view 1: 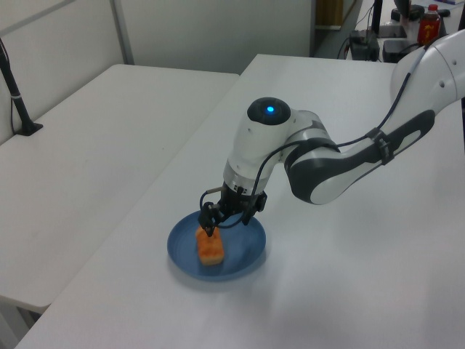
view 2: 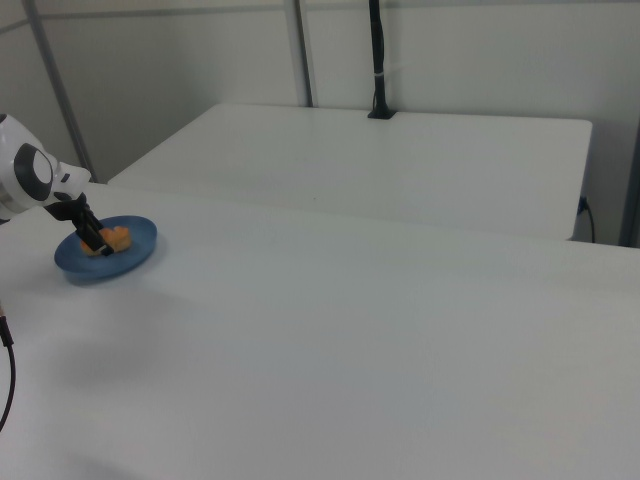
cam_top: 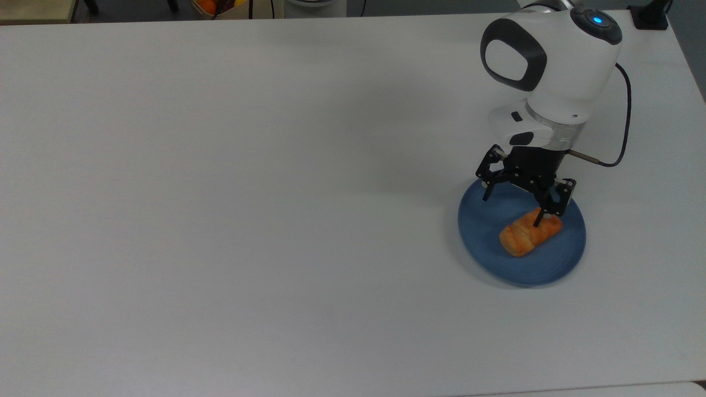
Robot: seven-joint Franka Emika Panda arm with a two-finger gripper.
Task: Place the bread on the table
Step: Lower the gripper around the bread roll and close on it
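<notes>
So the bread [cam_top: 529,234] is sitting on the blue plate [cam_top: 480,231], roughly in the middle of it, lying at a slant in the top view. The plate is on the white surface [cam_top: 248,193], over toward the top view's right.

The end effector [cam_top: 512,212] is down low over the plate with its fingers spread apart. In the top view one fingertip [cam_top: 536,223] sits right at the upper end of the bread, and the other one is over the plate's rim on the side away from the bread, so nothing is clamped. I can't tell whether that near tip actually touches the crust.

From the left view the end effector [view 1: 215,227] hangs just above the bread [view 1: 210,247], with the white arm [view 1: 334,163] reaching in behind the plate [view 1: 247,251]. A black cable [cam_top: 620,129] loops off the wrist, above the plate in the top view.
</notes>
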